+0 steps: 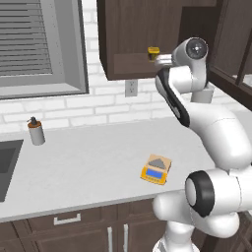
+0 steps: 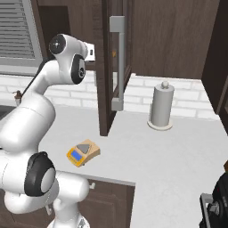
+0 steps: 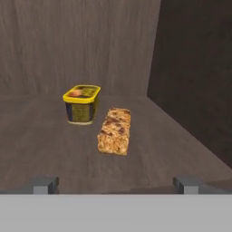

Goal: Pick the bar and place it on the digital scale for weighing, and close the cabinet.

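**Two items on the cabinet shelf, bar untouched**

Left base view: the arm [image 1: 206, 128] rises from the lower right and reaches up into the cabinet [image 1: 133, 34]. A yellow jar [image 1: 153, 52] shows on the cabinet's floor, just left of the wrist; the bar is hidden behind the arm here. The scale [image 1: 156, 170] lies on the counter [image 1: 83, 162], orange-yellow with a grey plate and blue strip, nothing on it. A soap bottle [image 1: 35, 131] stands near the sink [image 1: 7, 167], which the left edge cuts off.

Right base view: the cabinet's door [image 2: 113, 67] stands open, its silver handle [image 2: 118, 62] facing the camera. The door and wrist block the shelf. The scale [image 2: 83, 152] sits below on the counter, well apart from a paper towel roll [image 2: 160, 107].

Hand view: the bar [image 3: 114, 130] lies flat on the shelf, tan-brown, speckled, rectangular, its long side running away from the camera. The jar sits just beside it, to its left and slightly further back. The gripper [image 3: 116, 185] is spread wide and empty, its fingertips [image 3: 44, 184] short of the bar; only their grey tips show.
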You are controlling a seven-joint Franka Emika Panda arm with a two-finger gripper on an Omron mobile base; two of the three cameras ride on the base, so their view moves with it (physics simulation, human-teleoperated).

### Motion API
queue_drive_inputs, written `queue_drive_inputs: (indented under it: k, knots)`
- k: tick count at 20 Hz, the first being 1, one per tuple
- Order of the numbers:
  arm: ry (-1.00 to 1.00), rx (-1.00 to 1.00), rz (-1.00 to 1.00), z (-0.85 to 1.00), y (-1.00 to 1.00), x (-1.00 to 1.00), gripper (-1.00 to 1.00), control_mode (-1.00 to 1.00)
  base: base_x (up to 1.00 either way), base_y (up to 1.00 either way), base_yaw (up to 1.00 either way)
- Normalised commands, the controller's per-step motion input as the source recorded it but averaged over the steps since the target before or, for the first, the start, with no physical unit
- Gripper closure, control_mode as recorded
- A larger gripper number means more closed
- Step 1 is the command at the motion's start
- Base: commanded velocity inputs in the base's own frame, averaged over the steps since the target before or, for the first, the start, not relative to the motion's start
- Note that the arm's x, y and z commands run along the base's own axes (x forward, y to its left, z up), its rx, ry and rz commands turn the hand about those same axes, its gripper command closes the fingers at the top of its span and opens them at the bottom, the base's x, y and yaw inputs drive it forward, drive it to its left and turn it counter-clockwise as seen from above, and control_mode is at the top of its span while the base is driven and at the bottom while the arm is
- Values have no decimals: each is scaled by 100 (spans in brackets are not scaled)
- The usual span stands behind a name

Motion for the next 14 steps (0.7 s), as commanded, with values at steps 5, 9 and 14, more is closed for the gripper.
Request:
queue_drive_inputs:
  k: [5, 9, 14]
  knots:
    - [0, 1, 0, -2, -10, 31, -100, -100, 0, 0, 0]
    - [0, 0, 0, -5, -4, 31, -100, -100, 0, 0, 0]
    - [0, 0, 0, -9, 0, 35, -100, -100, 0, 0, 0]
